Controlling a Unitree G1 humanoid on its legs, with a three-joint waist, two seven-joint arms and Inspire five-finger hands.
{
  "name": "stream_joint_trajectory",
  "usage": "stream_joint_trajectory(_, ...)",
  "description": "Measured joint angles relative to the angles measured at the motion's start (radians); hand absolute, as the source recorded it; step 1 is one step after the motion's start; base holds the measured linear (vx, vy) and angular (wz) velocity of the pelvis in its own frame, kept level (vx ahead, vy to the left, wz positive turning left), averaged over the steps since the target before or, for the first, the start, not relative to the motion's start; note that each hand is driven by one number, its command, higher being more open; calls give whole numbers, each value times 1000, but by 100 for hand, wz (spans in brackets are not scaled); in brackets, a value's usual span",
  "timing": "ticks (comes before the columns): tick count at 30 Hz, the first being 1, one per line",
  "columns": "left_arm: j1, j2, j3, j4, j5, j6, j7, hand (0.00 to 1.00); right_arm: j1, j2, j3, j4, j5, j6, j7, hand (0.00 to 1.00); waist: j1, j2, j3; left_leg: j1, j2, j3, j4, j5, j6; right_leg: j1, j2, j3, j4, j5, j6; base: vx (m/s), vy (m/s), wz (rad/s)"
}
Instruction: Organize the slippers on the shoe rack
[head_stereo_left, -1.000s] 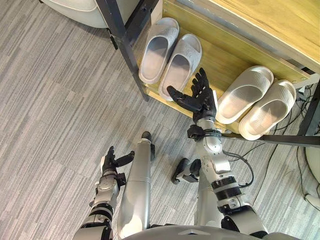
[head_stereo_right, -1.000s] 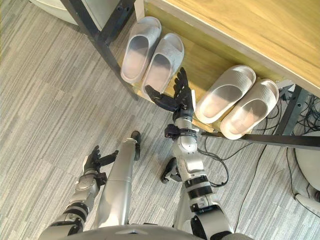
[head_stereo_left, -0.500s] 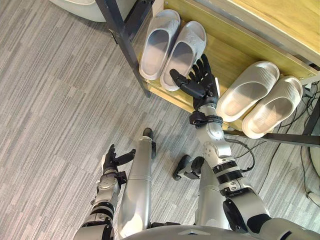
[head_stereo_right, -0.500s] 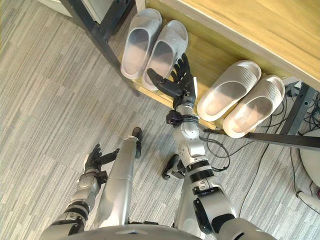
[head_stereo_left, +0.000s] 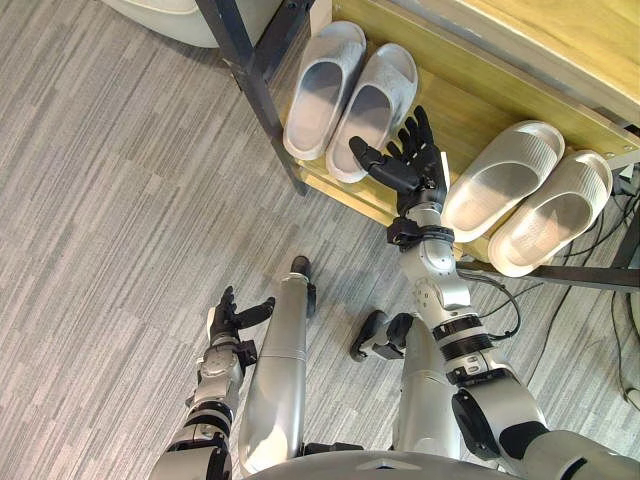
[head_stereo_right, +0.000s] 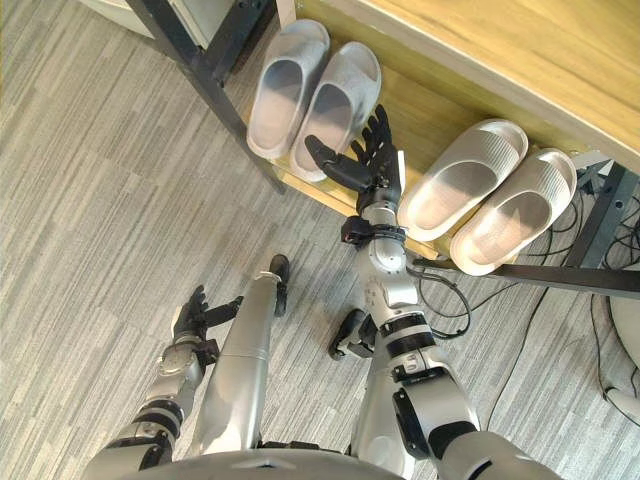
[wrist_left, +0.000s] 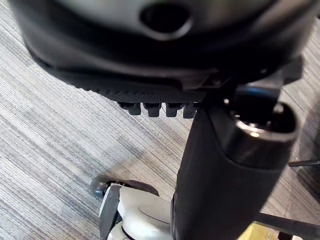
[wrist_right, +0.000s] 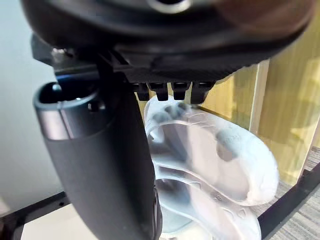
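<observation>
Right hand (head_stereo_left: 420, 165) fingers spread | beside left slipper pair (head_stereo_left: 335, 90) | on shoe rack (head_stereo_left: 470, 110)

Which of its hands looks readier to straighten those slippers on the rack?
The right hand: it is open at the shoe rack, thumb by the left pair of slippers. The left hand hangs low over the floor.

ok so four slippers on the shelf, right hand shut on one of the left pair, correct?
Not quite. The right hand is open, fingers spread beside the left pair and holding nothing, as the left eye view shows. Four slippers on the shelf is correct, counting the right pair.
</observation>
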Motion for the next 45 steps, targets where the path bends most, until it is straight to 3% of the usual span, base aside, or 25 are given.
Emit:
stream_joint_trajectory(10,42,1,-16,1,2,10,-3,100,294,17,54,-207,-304,45,-34,100,-18,0,-22,204,10,36,-156,7,5,196,31,0,-199,60,24,33,59,-6)
stream_joint_trajectory(20,89,10,-225,44,74,12,-26,100,574,11,161,-298,-580,78,6,100,-70,-39,-122,484,-11,85,-418,51,18,461,53,-3,-506,160,68,108,49,-6)
stream_joint_trajectory(24,94,10,-288,120,87,14,-29,100,635,-15,190,-178,-621,76,67,100,-102,-41,-165,608,-28,94,-582,115,19,574,72,-13,-672,230,81,114,27,-1)
stream_joint_trajectory(34,162,5,-356,159,155,27,-45,100,761,-28,162,68,-654,79,140,100,-125,-6,-246,863,-30,138,-912,254,13,759,124,12,-927,357,87,33,-12,-13)
stream_joint_trajectory(39,182,0,-365,159,156,29,-46,100,769,-36,129,150,-634,80,149,100,-128,12,-267,920,-29,170,-971,281,19,783,134,52,-969,392,89,-59,25,-22)
stream_joint_trajectory(45,197,7,-362,160,156,30,-47,100,768,-36,128,239,-561,103,165,100,-136,11,-270,957,-33,194,-972,279,16,820,140,85,-1010,429,92,-81,31,-18)
